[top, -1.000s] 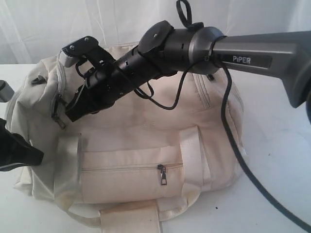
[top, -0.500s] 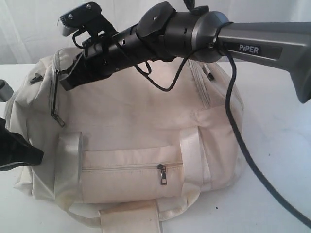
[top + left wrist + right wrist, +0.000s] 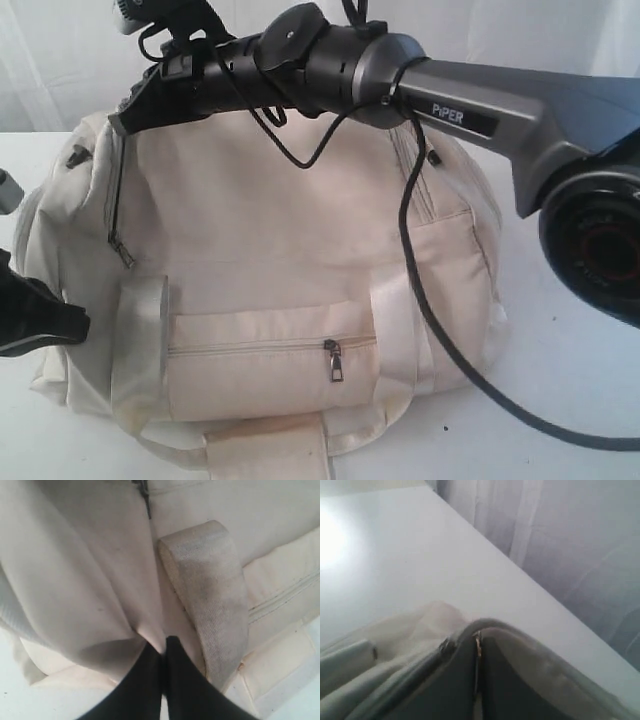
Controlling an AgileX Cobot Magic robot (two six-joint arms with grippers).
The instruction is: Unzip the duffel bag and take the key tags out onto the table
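The cream duffel bag [image 3: 280, 230] lies on the white table [image 3: 570, 330] with its front pocket zip [image 3: 333, 360] closed. My right gripper [image 3: 122, 122] reaches across to the bag's upper left. It is shut on the grey zipper edge [image 3: 478, 641] of the top panel and holds that panel lifted; dark lining shows beside the fingers. A zipper pull [image 3: 124, 252] hangs below it. My left gripper [image 3: 72, 325] is shut on a fold of the bag's fabric [image 3: 145, 630] at its left end, next to a satin strap [image 3: 210, 590]. The key tags are hidden.
The right arm's black cable [image 3: 440, 330] droops over the bag's right side down to the table. A white curtain [image 3: 570, 540] hangs behind the table's far edge. Bare tabletop [image 3: 395, 545] lies beyond the bag.
My right gripper has risen and moved back toward the bag's far edge, drawing the bag's top panel up taut with it. The left gripper has stayed put on the bag's end.
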